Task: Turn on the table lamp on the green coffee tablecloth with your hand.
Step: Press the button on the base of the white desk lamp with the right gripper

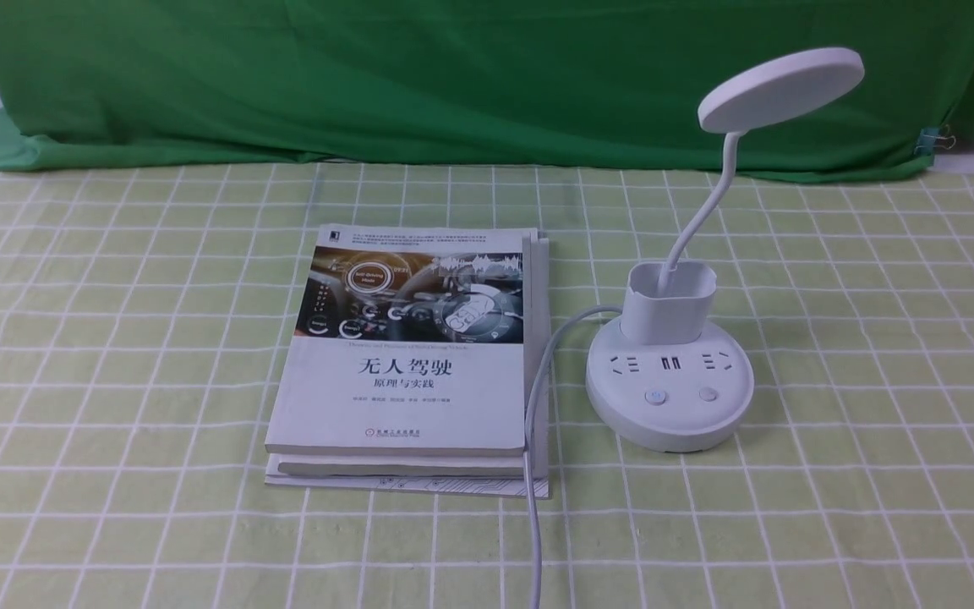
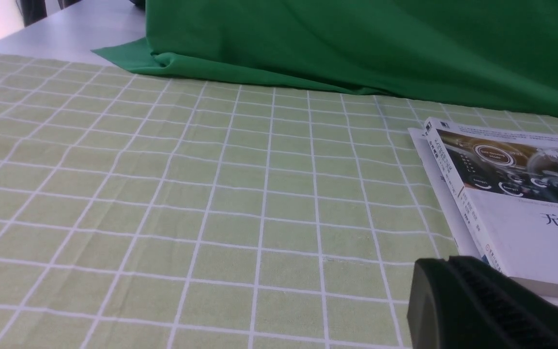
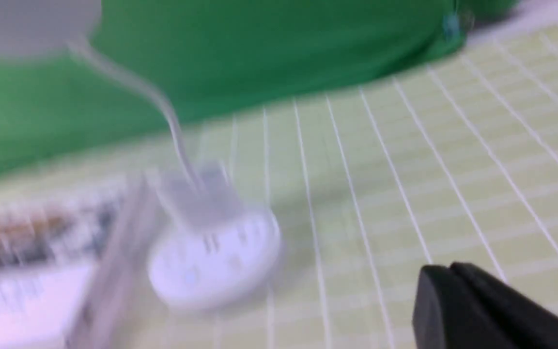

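The white table lamp (image 1: 669, 393) stands on the green checked tablecloth (image 1: 876, 338), right of centre. Its disc head (image 1: 780, 87) is raised on a thin curved neck and shows no light. Two round buttons (image 1: 655, 396) sit on the front of the base. Neither arm shows in the front view. My left gripper (image 2: 448, 261) is shut and empty, raised over the cloth (image 2: 162, 194) short of the books. My right gripper (image 3: 448, 266) is shut and empty, with the blurred lamp (image 3: 213, 257) some way off across the cloth (image 3: 405, 169). No jointed-finger hand is in view.
A stack of books (image 1: 411, 364) lies left of the lamp and also shows in the left wrist view (image 2: 516, 194). The lamp's white cable (image 1: 535, 423) runs along the books' right edge to the front. A dark green backdrop cloth (image 1: 453, 76) hangs at the back.
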### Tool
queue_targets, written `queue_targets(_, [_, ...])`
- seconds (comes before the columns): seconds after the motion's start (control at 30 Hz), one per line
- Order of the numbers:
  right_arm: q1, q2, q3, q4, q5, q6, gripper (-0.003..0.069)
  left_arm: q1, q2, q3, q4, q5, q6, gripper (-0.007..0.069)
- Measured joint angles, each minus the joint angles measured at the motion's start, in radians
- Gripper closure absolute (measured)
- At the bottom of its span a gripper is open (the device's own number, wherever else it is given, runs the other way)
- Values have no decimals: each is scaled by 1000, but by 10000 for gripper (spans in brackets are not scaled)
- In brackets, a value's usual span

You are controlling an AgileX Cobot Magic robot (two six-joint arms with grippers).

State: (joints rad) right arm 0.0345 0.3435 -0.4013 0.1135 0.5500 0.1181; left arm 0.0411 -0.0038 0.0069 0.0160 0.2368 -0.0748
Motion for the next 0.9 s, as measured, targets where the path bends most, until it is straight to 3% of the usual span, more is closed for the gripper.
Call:
queue_targets(0.03, [0, 96, -82, 1, 144, -70, 622, 0, 0, 0, 0, 0, 0, 622])
queue_targets(0.2, [0, 328, -209, 0, 295, -194, 623, 0, 0, 0, 0, 0, 0, 622])
queue_targets(0.3, [0, 427, -231, 6, 293, -223, 627, 0, 0, 0, 0, 0, 0, 622])
queue_targets(0.57, [21, 784, -318, 168, 217, -376, 627, 0, 0, 0, 0, 0, 0, 622])
queue_targets(0.8, [202, 1162, -563, 178, 142, -406, 628, 0, 0, 0, 0, 0, 0, 622])
queue_targets(0.9, [228, 1287, -664, 170, 139, -409, 628, 0, 0, 0, 0, 0, 0, 622])
